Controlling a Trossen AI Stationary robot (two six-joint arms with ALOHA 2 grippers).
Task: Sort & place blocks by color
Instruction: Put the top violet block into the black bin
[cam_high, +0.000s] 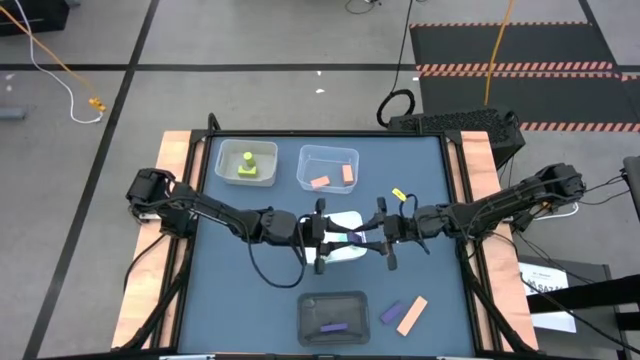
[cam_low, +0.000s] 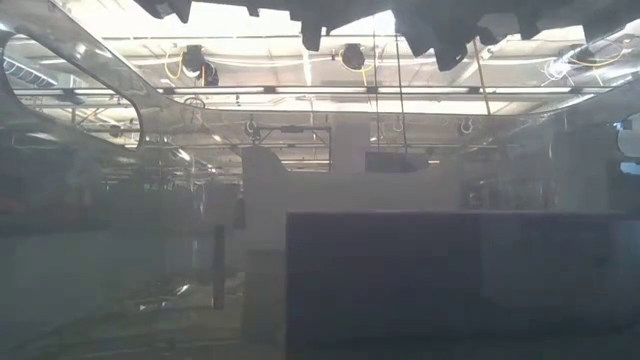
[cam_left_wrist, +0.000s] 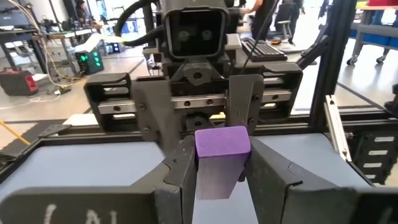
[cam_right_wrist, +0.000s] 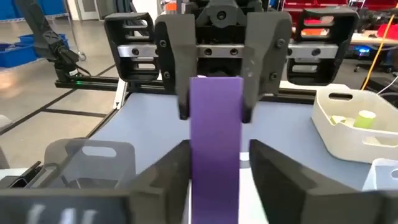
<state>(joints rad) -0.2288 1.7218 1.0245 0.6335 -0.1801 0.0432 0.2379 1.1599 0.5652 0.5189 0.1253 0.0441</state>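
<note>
A purple bar (cam_high: 352, 238) hangs in mid-air over a white tray (cam_high: 345, 255) at the table's middle, between my two grippers, which face each other. My left gripper (cam_left_wrist: 217, 180) comes from the table's left and is shut on the bar. My right gripper (cam_right_wrist: 217, 174) comes from the right. Its fingers stand open on either side of the bar's other end (cam_right_wrist: 214, 162), with a thin gap showing beside it. Loose on the table lie a purple block (cam_high: 390, 313) and an orange block (cam_high: 412, 315). My left gripper pinches the purple bar's left end by its two long sides (cam_left_wrist: 211, 177) between its two fingers (cam_right_wrist: 181, 81). The fingers come level from the table's left and lie along the bar. The bar sits level, lifted clear above the white tray.
At the back stand a white tray (cam_high: 225, 170) with yellow-green blocks and a clear tray (cam_high: 328, 155) with two orange blocks. A dark tray (cam_high: 333, 305) with a purple block is at the front. Wooden rails edge the table's left and right sides.
</note>
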